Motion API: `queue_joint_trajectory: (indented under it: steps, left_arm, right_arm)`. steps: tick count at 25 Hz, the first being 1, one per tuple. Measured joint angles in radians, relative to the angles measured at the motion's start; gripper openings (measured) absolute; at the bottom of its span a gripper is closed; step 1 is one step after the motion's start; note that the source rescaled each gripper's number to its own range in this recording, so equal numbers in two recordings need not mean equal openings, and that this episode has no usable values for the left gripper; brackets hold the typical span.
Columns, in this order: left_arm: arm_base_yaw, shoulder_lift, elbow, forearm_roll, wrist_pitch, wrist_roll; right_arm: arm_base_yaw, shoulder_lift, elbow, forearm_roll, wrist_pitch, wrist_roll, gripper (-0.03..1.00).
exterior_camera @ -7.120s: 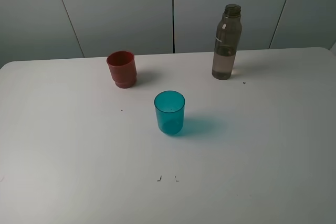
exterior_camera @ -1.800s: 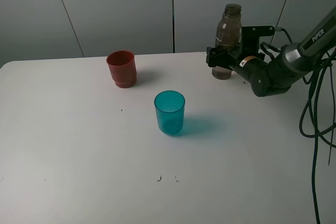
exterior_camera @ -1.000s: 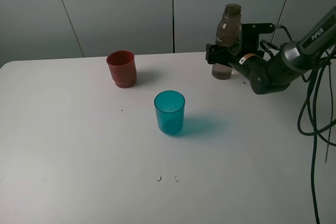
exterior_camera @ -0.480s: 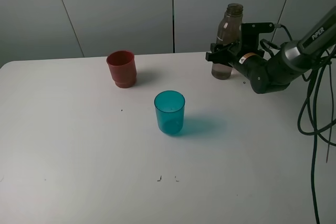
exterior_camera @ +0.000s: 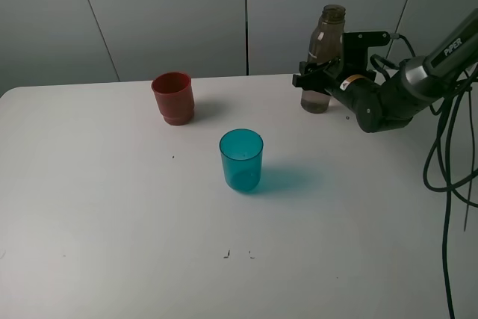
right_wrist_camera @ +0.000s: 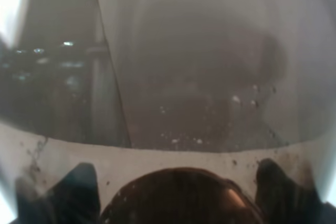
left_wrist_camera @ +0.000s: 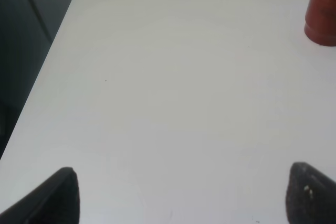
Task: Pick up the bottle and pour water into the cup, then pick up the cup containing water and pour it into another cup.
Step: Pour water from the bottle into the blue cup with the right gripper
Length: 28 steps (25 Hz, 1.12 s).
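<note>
The smoky grey-brown bottle (exterior_camera: 324, 41) stands at the back right of the white table (exterior_camera: 112, 207), with water in its lower part. My right gripper (exterior_camera: 317, 80) is shut on the bottle at mid-height, the arm reaching in from the right. The bottle (right_wrist_camera: 199, 77) fills the right wrist view, with dark fingertips (right_wrist_camera: 79, 187) either side. The teal cup (exterior_camera: 241, 159) stands upright near the table's middle. The red cup (exterior_camera: 173, 97) stands at the back left, also seen as the red cup (left_wrist_camera: 323, 14) in the left wrist view. My left gripper (left_wrist_camera: 181, 198) is open above bare table.
Black cables (exterior_camera: 448, 177) hang down at the right edge behind the right arm. The table's left edge (left_wrist_camera: 47, 61) and a dark drop beside it show in the left wrist view. Grey wall panels stand behind the table.
Over the last second my right gripper's jaws have closed onto the bottle, which leaned very slightly to the right. The cups have not moved.
</note>
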Motion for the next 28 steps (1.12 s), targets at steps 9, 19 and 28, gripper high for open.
queue_joint_trajectory:
  steps: [9,19,28]
  left_arm:
    - [0.000,0.000,0.000,0.000,0.000,0.000]
    - [0.000,0.000,0.000,0.000,0.000,0.000]
    - [0.000,0.000,0.000,0.000,0.000,0.000]
  right_arm:
    - [-0.001,-0.076,0.021,-0.080,0.113,-0.043,0.01]
    - [-0.001,-0.226,0.181,-0.120,0.115,-0.125,0.01]
    - [-0.001,-0.293,0.242,-0.269,0.115,-0.142,0.01]
